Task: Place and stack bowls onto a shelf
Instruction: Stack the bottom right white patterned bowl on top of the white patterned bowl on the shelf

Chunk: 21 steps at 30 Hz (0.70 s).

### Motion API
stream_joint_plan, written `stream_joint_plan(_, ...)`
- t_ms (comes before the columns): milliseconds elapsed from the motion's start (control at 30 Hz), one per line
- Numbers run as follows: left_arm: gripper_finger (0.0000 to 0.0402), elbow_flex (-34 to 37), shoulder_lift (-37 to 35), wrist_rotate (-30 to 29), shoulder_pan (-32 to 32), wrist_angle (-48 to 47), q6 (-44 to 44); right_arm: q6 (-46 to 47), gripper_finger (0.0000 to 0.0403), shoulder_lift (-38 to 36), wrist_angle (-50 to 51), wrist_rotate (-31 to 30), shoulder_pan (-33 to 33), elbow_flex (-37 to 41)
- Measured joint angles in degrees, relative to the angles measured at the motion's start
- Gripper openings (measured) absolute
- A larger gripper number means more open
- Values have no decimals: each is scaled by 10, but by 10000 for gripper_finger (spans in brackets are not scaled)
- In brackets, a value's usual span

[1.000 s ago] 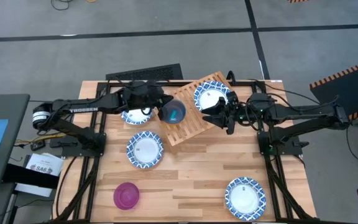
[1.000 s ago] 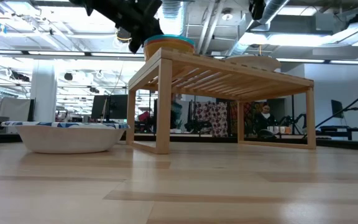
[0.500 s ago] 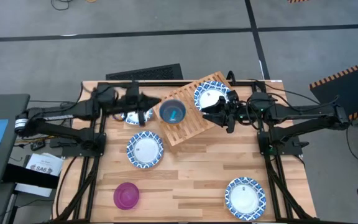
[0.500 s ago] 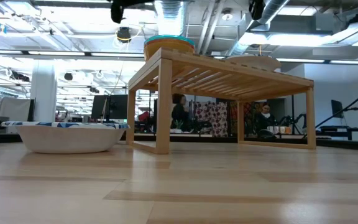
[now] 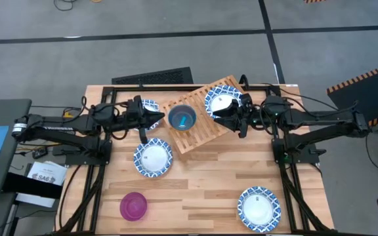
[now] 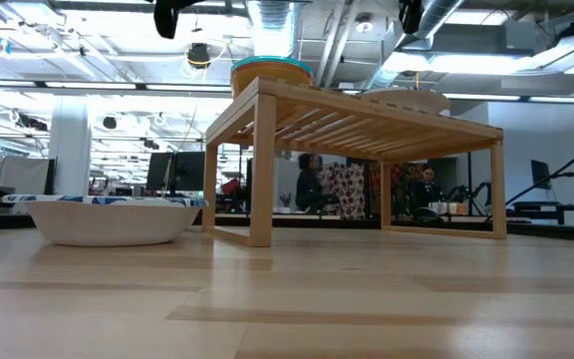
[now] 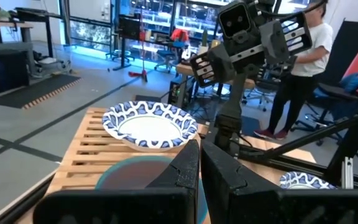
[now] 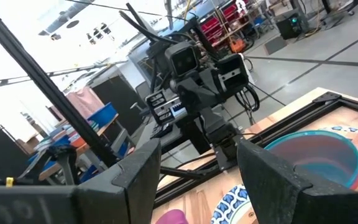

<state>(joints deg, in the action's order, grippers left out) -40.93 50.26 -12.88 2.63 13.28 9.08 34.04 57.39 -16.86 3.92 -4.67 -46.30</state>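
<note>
Left gripper (image 5: 155, 117): fingers closed together, nothing held, hanging above a patterned bowl (image 5: 147, 107) on the desk (image 5: 209, 190), just left of the shelf (image 5: 202, 118). Right gripper (image 5: 219, 113): fingers spread apart, empty, hovering at the near edge of the patterned bowl on the shelf (image 5: 223, 102).

Progress, judged from the layout:
- On the shelf: one stack of small plastic bowls (image 5: 182, 118), teal on top. In the low view, orange and yellow edges show beneath the teal, so probably three nested; exact number cannot be confirmed.
- Also on the shelf: one white, blue-rimmed bowl.
- Left on the desk: three patterned bowls – the one under the left gripper, one mid-desk (image 5: 153, 158), one at the near right corner (image 5: 258, 206) – and the purple bowl (image 5: 134, 206), near left.

Count:
- Patterned bowls: 4 (1 shelved, 3 not).
- Plastic bowls: purple 1 on the desk, plus the shelved stack.
- Shelf: 1. Arms: 2.

Estimate: roughly half done. Remaining: three patterned bowls to stack on the shelved one, purple bowl to join the plastic stack.
</note>
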Motion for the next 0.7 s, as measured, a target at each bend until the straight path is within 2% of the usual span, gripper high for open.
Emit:
stream_joint_plan(133, 0, 0, -1, 0, 0, -2, 0, 2, 240, 0, 0, 4, 1, 0)
stream_joint_plan(200, 0, 0, -1, 0, 0, -4, 0, 33, 240, 0, -1, 13, 5, 0)
stream_joint_plan(267, 0, 0, -1, 0, 0, -4, 0, 81, 240, 0, -1, 51, 7, 0)
stream_joint_plan(367, 0, 0, -1, 0, 0, -3, 7, 151, 240, 0, 22, 140, 36, 0)
stream_joint_plan(500, 0, 0, -1, 0, 0, -3, 6, 222, 240, 0, 176, 165, 132, -1)
stream_joint_plan(700, 0, 0, -1, 0, 0, -3, 6, 327, 240, 31, 452, 97, 309, 1)
